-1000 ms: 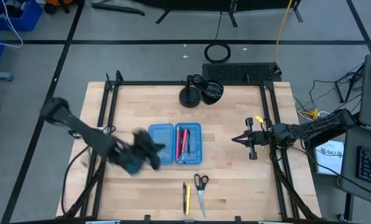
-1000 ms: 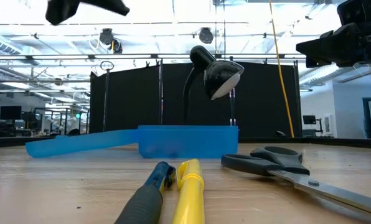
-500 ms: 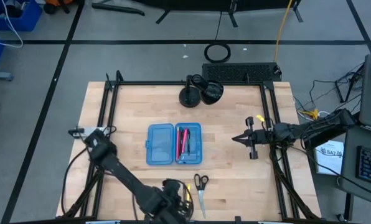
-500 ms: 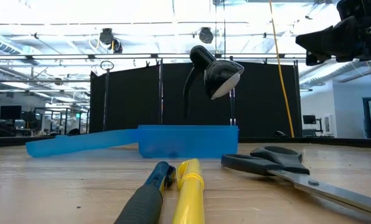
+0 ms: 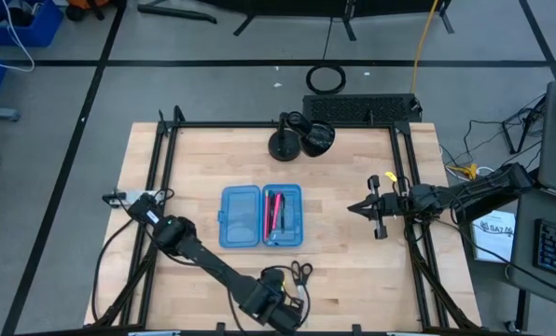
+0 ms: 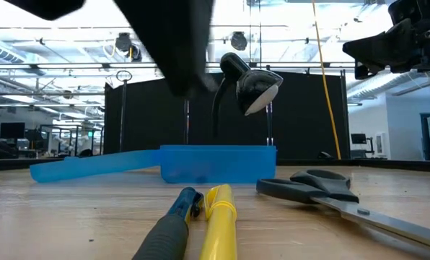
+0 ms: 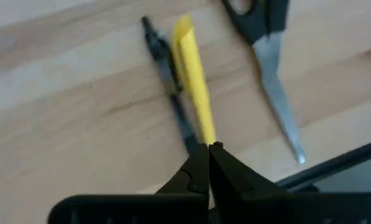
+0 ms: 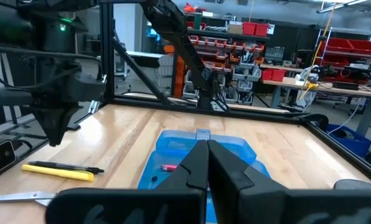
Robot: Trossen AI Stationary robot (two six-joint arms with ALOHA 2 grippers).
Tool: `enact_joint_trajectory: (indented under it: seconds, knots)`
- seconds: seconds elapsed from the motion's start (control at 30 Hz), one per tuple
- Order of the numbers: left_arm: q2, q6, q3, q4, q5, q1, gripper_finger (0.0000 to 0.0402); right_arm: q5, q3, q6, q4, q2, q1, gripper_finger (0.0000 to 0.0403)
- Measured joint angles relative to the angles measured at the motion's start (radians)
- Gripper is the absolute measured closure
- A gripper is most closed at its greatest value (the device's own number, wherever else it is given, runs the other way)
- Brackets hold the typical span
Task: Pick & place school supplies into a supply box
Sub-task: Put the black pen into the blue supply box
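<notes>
The translucent blue supply box [image 5: 261, 216] lies open on the table. Its right half holds pink-red and black pens [image 5: 276, 213]. A yellow pen [image 7: 195, 87] and a black pen [image 7: 170, 81] lie side by side near the near edge, with the black-handled scissors [image 7: 269, 68] to their right. My left gripper [image 7: 209, 148] is shut and hangs in the air over the near end of the two pens. It shows as a dark shape [image 6: 182, 65] above the table. My right gripper [image 8: 205, 146] is shut and hovers by the table's right side [image 5: 357, 209], pointing at the box.
A black desk lamp [image 5: 301, 138] stands at the far edge behind the box. Black frame rails [image 5: 161, 177] run along the table's left and right sides. Bare wood lies between the box and my right gripper. The box's lid half [image 6: 92, 165] lies flat to the left.
My left arm has swung from beside the box's left half toward the near edge and then a little to the right. It now stands over the yellow and black pens and has come back into the top of the low view. My right gripper has kept still.
</notes>
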Motion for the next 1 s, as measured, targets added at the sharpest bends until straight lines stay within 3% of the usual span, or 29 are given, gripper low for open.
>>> enact_joint_trajectory:
  seconds: [0.2,0.33,0.47,0.7,1.0]
  knots:
    - [-0.001,0.14,0.0,0.003,-0.051,-0.002,0.0316,0.0,0.0,0.001,-0.005,0.0,0.0,0.0403]
    - [-0.001,0.139,0.0,-0.002,-0.102,0.0,0.025,0.0,0.0,0.022,-0.008,0.0,0.0,0.0403]
    - [-0.003,0.096,-0.033,-0.007,-0.061,0.011,0.0203,0.0,0.0,0.027,-0.008,0.0,0.0,0.0403]
    - [-0.001,0.07,-0.14,0.004,0.021,0.016,0.0191,0.0,0.0,0.027,-0.008,0.0,0.0,0.0403]
    - [0.0,0.108,-0.177,0.065,0.024,0.027,0.019,0.0,0.0,0.045,-0.007,0.0,0.0,0.0403]
